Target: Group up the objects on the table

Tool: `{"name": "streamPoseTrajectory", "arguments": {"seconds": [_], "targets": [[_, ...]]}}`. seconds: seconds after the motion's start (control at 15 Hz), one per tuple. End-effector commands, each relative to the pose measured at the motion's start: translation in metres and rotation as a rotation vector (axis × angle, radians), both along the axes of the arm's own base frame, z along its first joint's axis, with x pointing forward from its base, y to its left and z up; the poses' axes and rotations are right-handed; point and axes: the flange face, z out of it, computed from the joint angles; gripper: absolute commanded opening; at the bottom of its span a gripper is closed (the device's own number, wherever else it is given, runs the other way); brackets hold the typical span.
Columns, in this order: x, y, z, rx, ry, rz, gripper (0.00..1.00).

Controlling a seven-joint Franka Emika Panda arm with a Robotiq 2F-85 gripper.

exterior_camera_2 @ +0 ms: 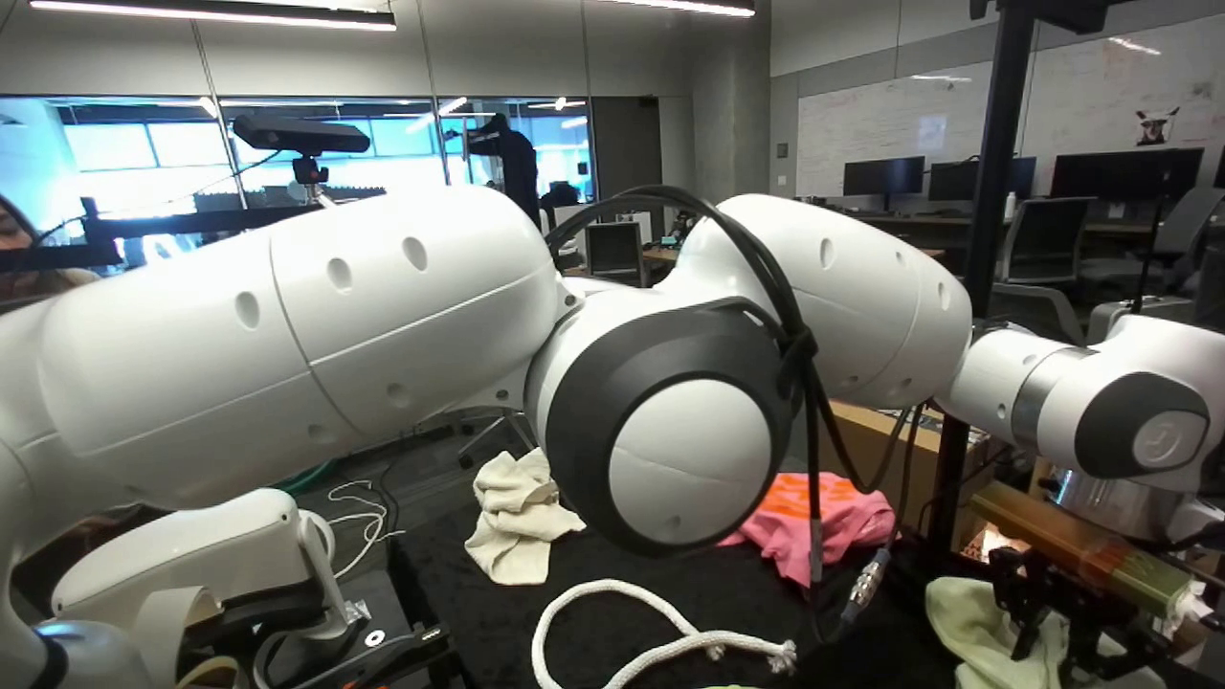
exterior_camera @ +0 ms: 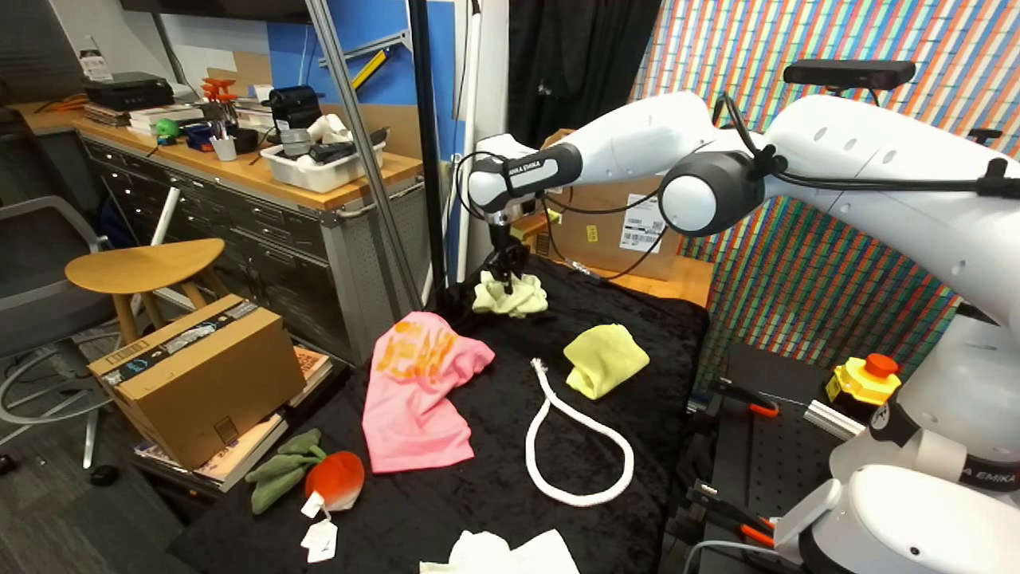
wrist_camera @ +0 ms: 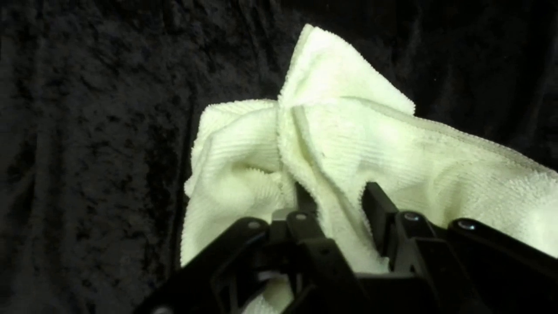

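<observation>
Plainly, pale yellow cloth (wrist_camera: 348, 144), fold between the jaws, grip unclear

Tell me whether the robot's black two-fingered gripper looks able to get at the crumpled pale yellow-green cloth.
Probably yes: the gripper is down at the cloth, with a fold between the fingers, and nothing visible blocks them. Whether it grips, I cannot tell.

In an exterior view, a brown cardboard box (exterior_camera: 195, 383) rests on books (exterior_camera: 249, 453), near a wooden stool (exterior_camera: 143, 267) and a grey office chair (exterior_camera: 52, 279); a white bin (exterior_camera: 323, 177) and a pen cup (exterior_camera: 224, 148) stand on a wooden workbench (exterior_camera: 398, 166) above dark drawers (exterior_camera: 271, 231); a carton (exterior_camera: 586, 239) with a white label (exterior_camera: 641, 227) stands near a striped backdrop (exterior_camera: 829, 295); in an exterior view, monitors (exterior_camera_2: 882, 178) stand before a whiteboard (exterior_camera_2: 880, 120).
</observation>
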Motion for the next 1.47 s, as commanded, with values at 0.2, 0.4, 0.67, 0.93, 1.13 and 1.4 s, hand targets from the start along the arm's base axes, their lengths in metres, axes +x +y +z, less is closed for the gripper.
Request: {"name": "streamPoseTrajectory", "arguments": {"seconds": [0.2,0.4,0.67,0.93,1.13,1.4], "targets": [[-0.001,-0.006,0.024,-0.010,0.022,0.003,0.02],[0.001,-0.009,0.039,-0.022,0.006,0.006,0.07],[0.003,-0.016,0.075,-0.038,-0.038,0.022,0.07],[-0.001,-0.018,0.122,-0.044,-0.071,0.083,0.06],[-0.009,-0.015,0.153,-0.056,-0.109,0.155,0.06],[-0.022,-0.013,0.188,-0.065,-0.172,0.235,0.06]]}}
